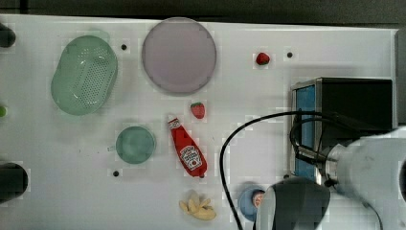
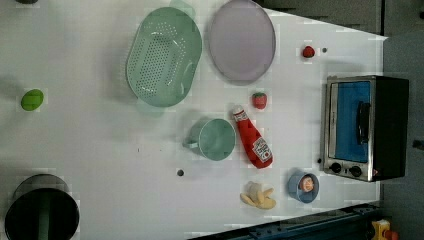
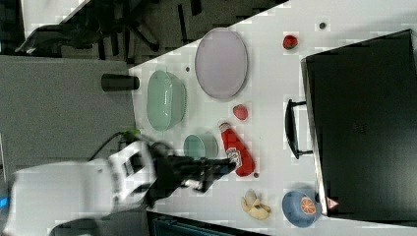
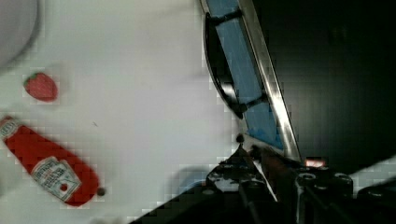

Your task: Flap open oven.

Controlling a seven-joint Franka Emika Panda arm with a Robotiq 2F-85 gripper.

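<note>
Nearest to the wrist camera is the gripper. Its jaws stand narrow and nothing is between them. In the right view the gripper lines up at about 8 o'clock of the ketchup bottle, but I judge that it hangs above the table and is not touching the bottle.

Just past the fingertips in the wrist view comes the corner of the oven's silver front frame, then the dark bar handle standing off the blue glass door. The gripper is near that corner and apart from the handle; I see no contact.

The oven sits at 3 o'clock on the white table in the left view, with its door facing 9 o'clock towards the table's middle. The door lies flush in its frame, so it is still closed. A blue bowl stands near the oven, at about 7 o'clock from it.

By my reading the opening has not begun and I am only in the approach. Left to do: bring the fingers to the handle, catch it, and swing the door out and down. Farther off lie a strawberry, a green cup, a green colander and a grey plate, all well clear of the door's swing.
</note>
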